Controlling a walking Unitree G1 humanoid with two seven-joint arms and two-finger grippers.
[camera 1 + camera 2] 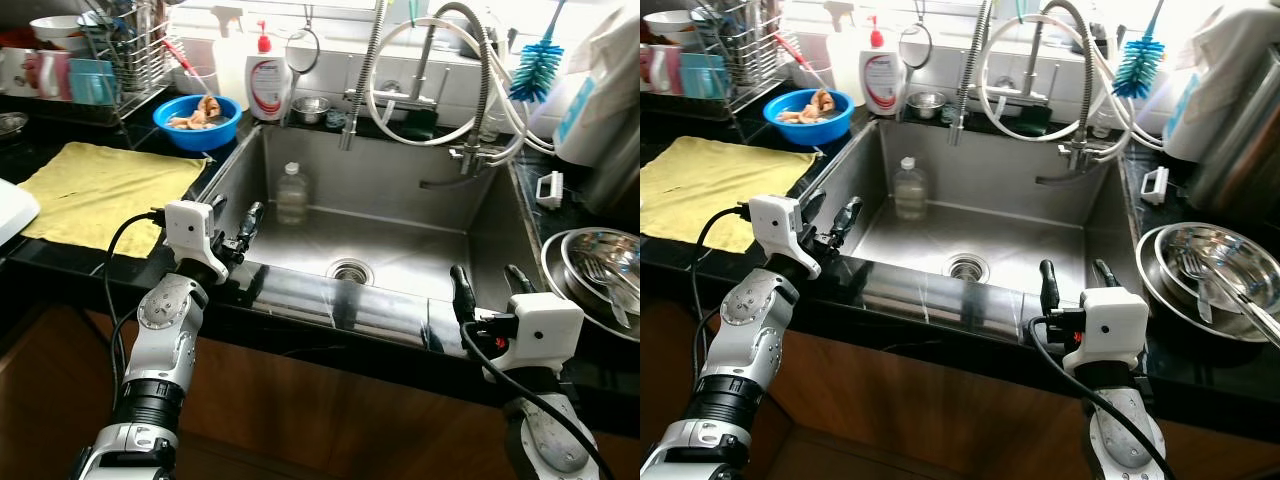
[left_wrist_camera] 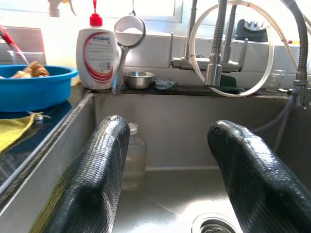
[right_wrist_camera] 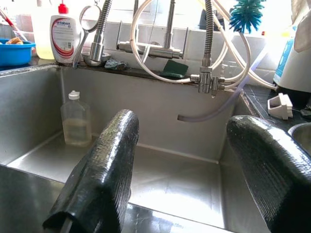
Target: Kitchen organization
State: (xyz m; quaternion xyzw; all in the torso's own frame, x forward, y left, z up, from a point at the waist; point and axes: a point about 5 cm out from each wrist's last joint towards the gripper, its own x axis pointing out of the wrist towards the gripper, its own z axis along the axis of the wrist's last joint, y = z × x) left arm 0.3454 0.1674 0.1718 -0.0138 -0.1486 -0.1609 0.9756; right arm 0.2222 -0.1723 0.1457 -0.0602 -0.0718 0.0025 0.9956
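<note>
A clear plastic bottle [image 1: 291,192] stands upright at the back left of the steel sink [image 1: 420,245], near the left wall. My left gripper [image 1: 235,222] is open over the sink's front left corner, pointing toward the bottle and well short of it. In the left wrist view the bottle [image 2: 133,155] sits partly behind one finger [image 2: 97,179]. My right gripper [image 1: 490,288] is open above the sink's front right rim, empty. The right wrist view has the bottle [image 3: 76,119] far off to one side of that gripper's fingers [image 3: 107,170].
A blue bowl [image 1: 197,120] of food and a yellow cloth [image 1: 110,185] lie on the left counter, with a dish rack [image 1: 120,50] behind. A soap bottle [image 1: 268,85] and faucet hoses [image 1: 440,60] line the back ledge. Steel bowls [image 1: 595,270] sit on the right counter.
</note>
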